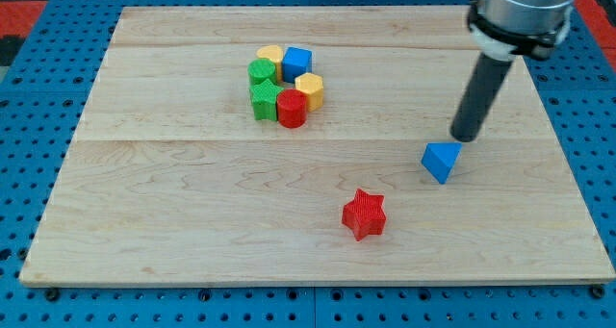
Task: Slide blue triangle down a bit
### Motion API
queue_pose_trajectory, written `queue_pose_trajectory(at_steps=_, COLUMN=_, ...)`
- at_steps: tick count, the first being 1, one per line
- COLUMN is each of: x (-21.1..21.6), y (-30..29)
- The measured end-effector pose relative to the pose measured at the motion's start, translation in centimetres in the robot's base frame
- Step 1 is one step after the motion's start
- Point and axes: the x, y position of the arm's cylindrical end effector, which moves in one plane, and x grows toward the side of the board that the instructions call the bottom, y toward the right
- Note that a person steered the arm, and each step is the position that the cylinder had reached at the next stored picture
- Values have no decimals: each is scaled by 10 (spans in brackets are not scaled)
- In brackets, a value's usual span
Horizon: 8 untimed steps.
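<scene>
The blue triangle lies on the wooden board at the view's right of centre. My tip stands just above and slightly right of it, close to its upper edge; I cannot tell whether they touch. The dark rod rises from there to the arm at the view's top right.
A red star lies below and left of the blue triangle. A tight cluster sits at the view's upper left of centre: a yellow block, a blue cube, two green blocks, a red cylinder and a yellow hexagon.
</scene>
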Motion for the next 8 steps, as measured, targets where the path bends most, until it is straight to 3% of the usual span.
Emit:
queue_pose_trajectory(at_steps=2, x=48, y=-31)
queue_pose_trajectory(at_steps=5, x=25, y=-11)
queue_pose_trajectory(at_steps=7, x=86, y=3)
queue_pose_trajectory(at_steps=8, x=85, y=1)
